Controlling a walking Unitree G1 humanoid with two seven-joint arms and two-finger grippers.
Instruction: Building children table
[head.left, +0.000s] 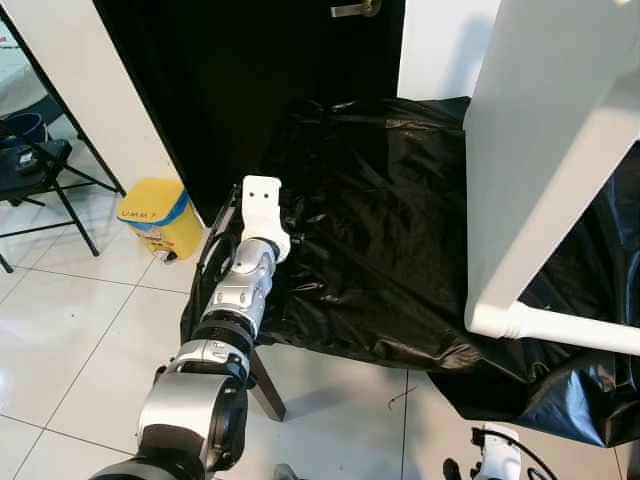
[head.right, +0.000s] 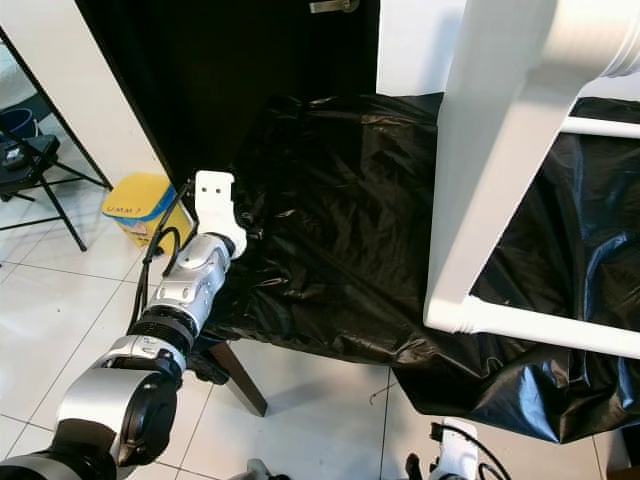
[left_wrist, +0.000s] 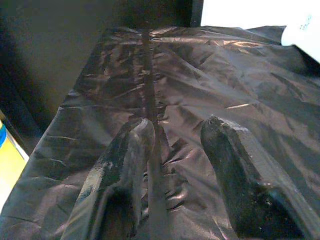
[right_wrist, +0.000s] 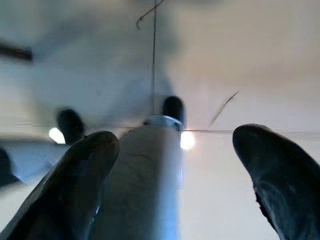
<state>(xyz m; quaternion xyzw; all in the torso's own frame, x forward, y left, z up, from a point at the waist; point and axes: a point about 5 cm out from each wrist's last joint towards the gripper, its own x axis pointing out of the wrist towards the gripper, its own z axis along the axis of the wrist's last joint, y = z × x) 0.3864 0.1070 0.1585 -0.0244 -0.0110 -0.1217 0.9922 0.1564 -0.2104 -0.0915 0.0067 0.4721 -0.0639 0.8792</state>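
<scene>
The white children's table (head.left: 545, 140) stands tipped up on the black plastic sheet (head.left: 380, 220) at the right. One round white leg (head.left: 560, 328) runs along its lower edge. My left arm (head.left: 245, 275) reaches forward over the sheet's left part, well left of the table. In the left wrist view my left gripper (left_wrist: 177, 145) is open just above the crinkled sheet, with nothing between its fingers (left_wrist: 125, 165). My right gripper (right_wrist: 175, 165) hangs low over the tiled floor and is open. A pale cylinder (right_wrist: 145, 170) with a dark tip is below the gripper, at the floor.
A yellow bin (head.left: 158, 215) stands on the floor to the left of the sheet, with a black folding chair (head.left: 40, 170) further left. A dark door (head.left: 260, 70) and a white wall (head.left: 440, 45) close the back. A dark wooden leg (head.left: 268, 385) props the covered surface.
</scene>
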